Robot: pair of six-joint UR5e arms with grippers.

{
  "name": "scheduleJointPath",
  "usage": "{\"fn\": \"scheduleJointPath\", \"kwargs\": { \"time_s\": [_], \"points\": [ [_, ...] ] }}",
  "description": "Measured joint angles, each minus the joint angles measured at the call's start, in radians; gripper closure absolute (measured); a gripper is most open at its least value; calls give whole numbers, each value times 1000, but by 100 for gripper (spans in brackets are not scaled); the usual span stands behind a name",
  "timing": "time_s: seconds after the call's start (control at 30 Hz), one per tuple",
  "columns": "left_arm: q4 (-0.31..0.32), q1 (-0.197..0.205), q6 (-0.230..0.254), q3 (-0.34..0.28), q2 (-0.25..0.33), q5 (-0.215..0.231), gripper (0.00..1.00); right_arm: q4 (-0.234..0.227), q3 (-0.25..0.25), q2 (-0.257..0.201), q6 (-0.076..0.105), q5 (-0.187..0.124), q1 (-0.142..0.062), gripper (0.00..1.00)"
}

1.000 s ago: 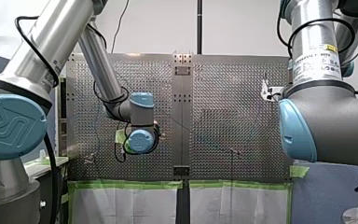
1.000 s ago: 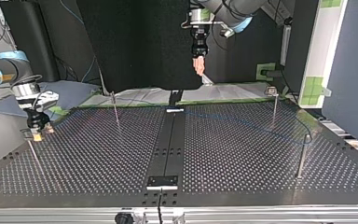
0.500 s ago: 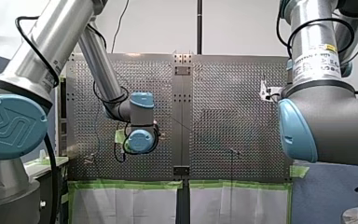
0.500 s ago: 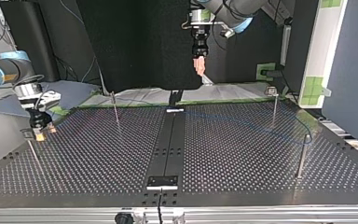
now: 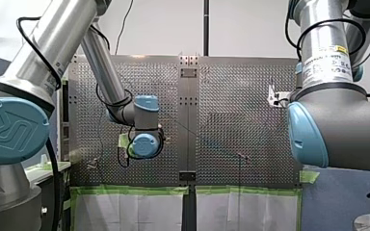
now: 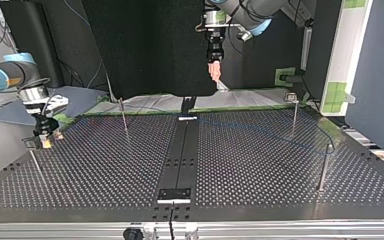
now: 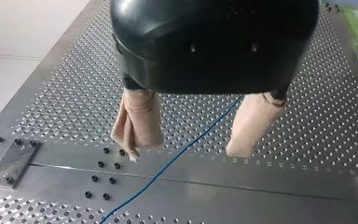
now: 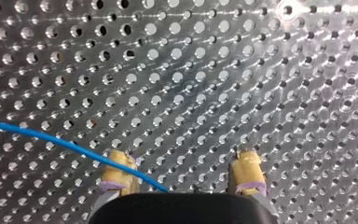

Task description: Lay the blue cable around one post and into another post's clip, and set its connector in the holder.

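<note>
Blue cable (image 7: 186, 148) slack on the surface (image 6: 105, 170), crossing one pad of the right hand (image 6: 44, 142) at the top view's left edge; this and the left hand (image 6: 214, 75) at upper centre both gape wide, empty, so an off-centre closure risks a slipping pinch.

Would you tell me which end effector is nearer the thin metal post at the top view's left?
Right. My right end effector hovers beside the thin metal post; my left end effector hangs far away, high above the perforated table.
</note>
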Motion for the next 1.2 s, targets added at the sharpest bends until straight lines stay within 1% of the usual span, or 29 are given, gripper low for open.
{"fn": "scheduleJointPath", "kwargs": {
  "time_s": [0.13,0.27,0.37,0.53,0.73,0.83,1.0,1.2],
  "points": [
    [0,0,0,0,0,0,0,2,5,0,-8,14,3,0],
    [0,0,0,0,0,0,0,11,6,0,-22,28,7,0],
    [0,0,-1,0,0,0,0,18,6,0,-32,33,10,0],
    [0,0,0,0,0,0,0,24,6,0,-40,37,16,0],
    [-1,1,0,0,0,0,0,36,6,-1,-55,50,21,0],
    [-2,3,0,0,0,0,0,44,6,-1,-63,63,23,0],
    [-4,6,0,0,0,0,0,61,6,-1,-81,89,24,0],
    [-5,7,1,0,0,0,0,71,6,-2,-95,96,29,0]
  ]
}}
